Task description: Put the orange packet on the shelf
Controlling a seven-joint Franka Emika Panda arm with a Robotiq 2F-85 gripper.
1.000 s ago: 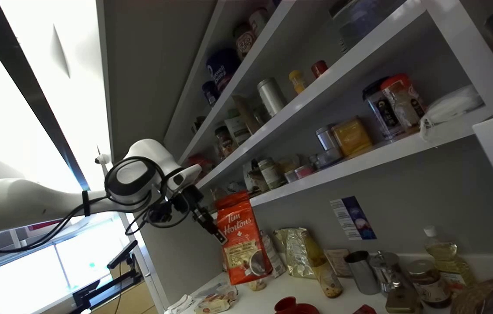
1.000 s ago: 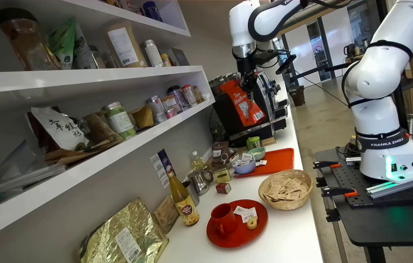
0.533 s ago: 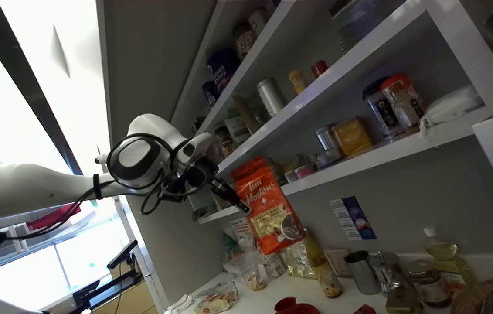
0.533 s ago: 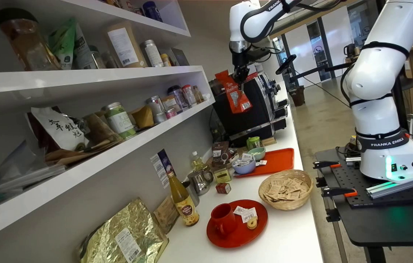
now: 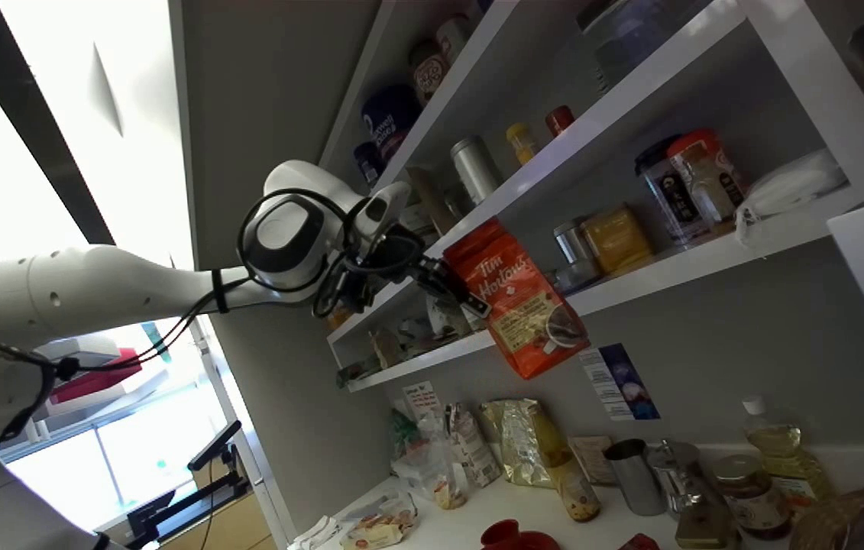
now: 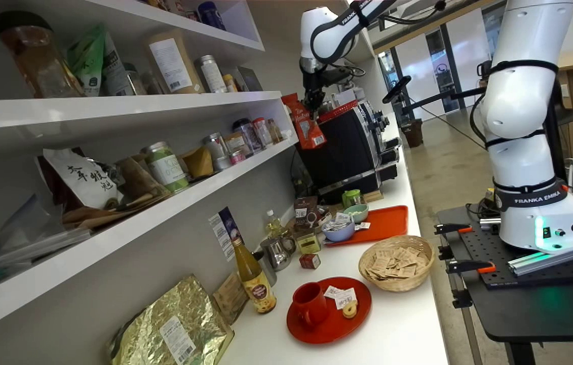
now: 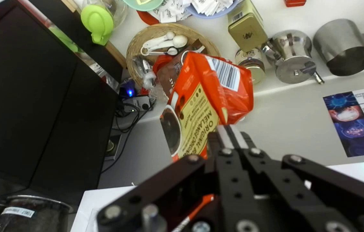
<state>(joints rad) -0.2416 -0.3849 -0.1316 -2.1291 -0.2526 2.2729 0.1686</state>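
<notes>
The orange packet is a red-orange glossy bag, held tilted in the air; it also shows in an exterior view and the wrist view. My gripper is shut on it near one side edge; its fingertips also show in the wrist view. The shelf is the lowest thick white board, also in an exterior view. The packet overlaps the board in that view, its bottom hanging below the board's edge. In an exterior view the packet is by the shelf's far end panel.
Jars and tins, a green-label jar and a white bag stand on the shelf. A higher white board runs above. A black machine stands below the packet. A bottle and a red plate are on the counter.
My gripper has carried the packet upward and toward the shelf. It has moved from below the lowest board to about its height. The packet stays gripped and tilted.
</notes>
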